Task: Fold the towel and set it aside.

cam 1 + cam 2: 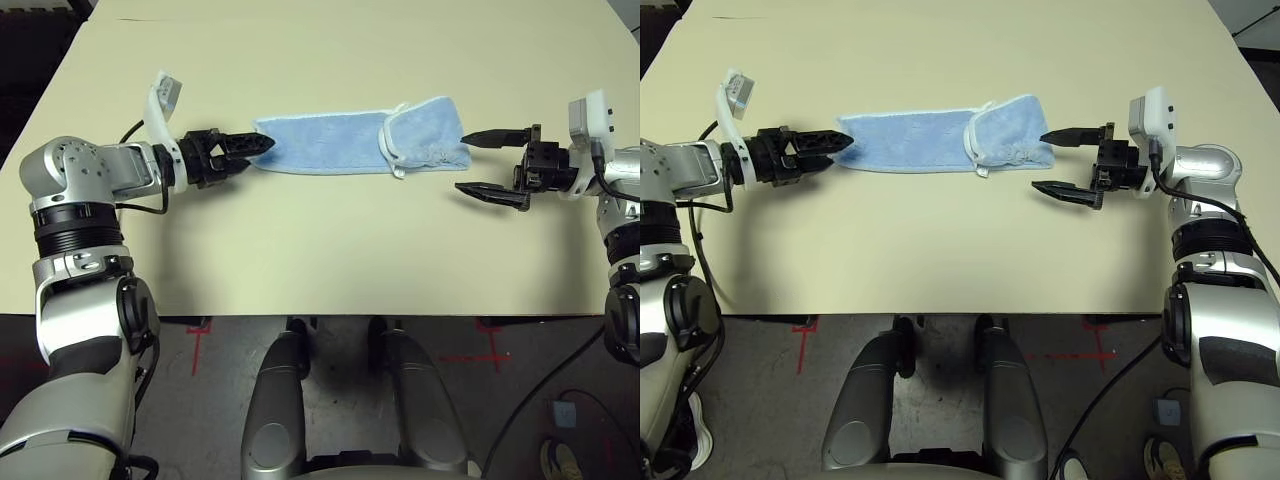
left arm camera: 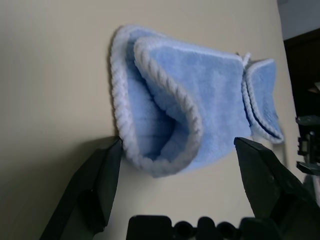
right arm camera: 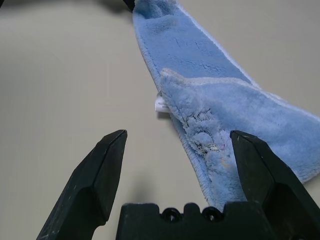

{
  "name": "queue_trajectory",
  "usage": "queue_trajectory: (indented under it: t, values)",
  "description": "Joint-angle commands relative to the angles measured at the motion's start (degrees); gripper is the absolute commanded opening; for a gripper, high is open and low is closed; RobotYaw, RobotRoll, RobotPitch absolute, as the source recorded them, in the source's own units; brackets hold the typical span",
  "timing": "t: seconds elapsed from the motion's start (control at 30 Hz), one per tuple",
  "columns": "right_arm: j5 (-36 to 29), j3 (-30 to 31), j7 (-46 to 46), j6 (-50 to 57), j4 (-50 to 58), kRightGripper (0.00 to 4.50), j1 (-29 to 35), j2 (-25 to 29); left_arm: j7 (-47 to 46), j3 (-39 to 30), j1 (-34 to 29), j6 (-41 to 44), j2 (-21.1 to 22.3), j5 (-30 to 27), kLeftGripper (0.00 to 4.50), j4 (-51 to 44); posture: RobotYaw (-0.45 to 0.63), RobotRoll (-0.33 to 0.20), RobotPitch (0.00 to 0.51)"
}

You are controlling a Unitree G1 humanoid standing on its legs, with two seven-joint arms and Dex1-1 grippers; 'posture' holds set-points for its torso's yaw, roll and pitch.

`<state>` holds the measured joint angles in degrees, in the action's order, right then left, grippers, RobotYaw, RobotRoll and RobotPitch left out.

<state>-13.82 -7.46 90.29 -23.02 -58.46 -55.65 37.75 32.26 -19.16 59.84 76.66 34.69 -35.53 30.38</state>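
The light-blue towel lies as a long narrow strip across the far half of the table, and its right end is folded back over itself. A small white tag sticks out at that fold. My left gripper is open at the strip's left end, where the doubled white-edged end sits between its fingers. My right gripper is open at the right end. One of its fingers lies beside the fluffy folded end and the other over bare table.
The beige table has bare surface in front of and behind the towel. Its front edge runs just ahead of my body. Dark floor with red tape marks lies below.
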Motion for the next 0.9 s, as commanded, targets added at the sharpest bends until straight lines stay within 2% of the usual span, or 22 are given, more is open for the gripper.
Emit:
queue_trajectory:
  t: [0.03, 0.3, 0.33, 0.4, 0.43, 0.73, 0.9]
  values:
    - [0.51, 0.44, -0.04, -0.22, 0.5, 4.47, 0.71, 0.56, -1.49, 0.19, -0.4, 0.08, -0.41, 1.33, 4.5, 1.96, -0.03, 0.0, 0.311]
    - [0.68, 0.41, -0.54, -0.5, 0.33, 4.47, 0.63, 0.8, -0.03, 1.82, -0.48, 3.97, 0.27, 0.31, 4.5, 1.34, -0.04, 0.0, 0.311]
    - [0.7, 0.41, -0.61, -0.52, 0.33, 4.49, 0.63, 0.82, 0.06, 1.97, -0.56, 4.19, 0.34, 0.38, 4.33, 1.31, -0.04, 0.0, 0.311]
    - [0.74, 0.4, -0.76, -0.6, 0.29, 4.5, 0.61, 0.86, 0.43, 2.78, -0.82, 4.65, 0.66, 0.64, 3.92, 1.1, -0.04, 0.0, 0.311]
    - [0.75, 0.4, -0.82, -0.64, 0.28, 4.5, 0.6, 0.88, 0.6, 3.13, -0.92, 4.82, 0.8, 0.7, 3.57, 1.0, -0.04, 0.0, 0.311]
    - [1.13, 0.21, -1.24, -0.88, 0.1, 4.5, 0.38, 0.77, 3.0, 7.25, -1.29, 2.76, 3.39, 2.35, 0.06, 2.56, -0.04, 0.0, 0.311]
    - [1.19, 0.09, -1.29, -0.81, -0.02, 4.5, 0.36, 0.7, 4.53, 9.11, -0.97, -0.94, 5.98, 5.01, 0.02, 5.59, -0.03, 0.0, 0.311]
